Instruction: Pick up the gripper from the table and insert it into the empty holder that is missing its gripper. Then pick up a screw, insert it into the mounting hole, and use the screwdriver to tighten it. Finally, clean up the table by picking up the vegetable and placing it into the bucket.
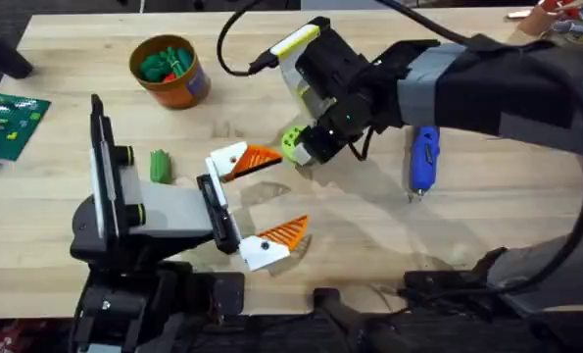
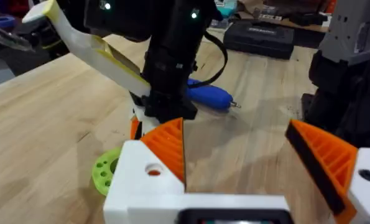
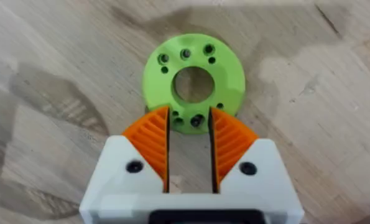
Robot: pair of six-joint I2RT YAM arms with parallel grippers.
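Observation:
My right gripper [image 3: 189, 146] hangs straight over a green ring-shaped disc [image 3: 194, 84] with several small holes, lying flat on the table [image 1: 369, 235]. Its orange pads [image 3: 150, 134] stand a narrow gap apart over the disc's rim, with nothing seen between them. My left gripper [image 1: 262, 201] is wide open just left of the disc [image 1: 291, 143]. The blue screwdriver [image 1: 423, 157] lies to the right. The green vegetable [image 1: 161, 165] lies just beyond my left gripper. The orange-brown bucket [image 1: 169, 71] stands at the back left. The loose gripper, holder and screw are out of view.
The bucket holds green items. A green circuit board [image 1: 7, 123] lies at the far left edge. A black cable [image 1: 234, 39] loops from the right arm over the back of the table. A dark case [image 2: 259, 37] sits beyond the screwdriver [image 2: 206, 96].

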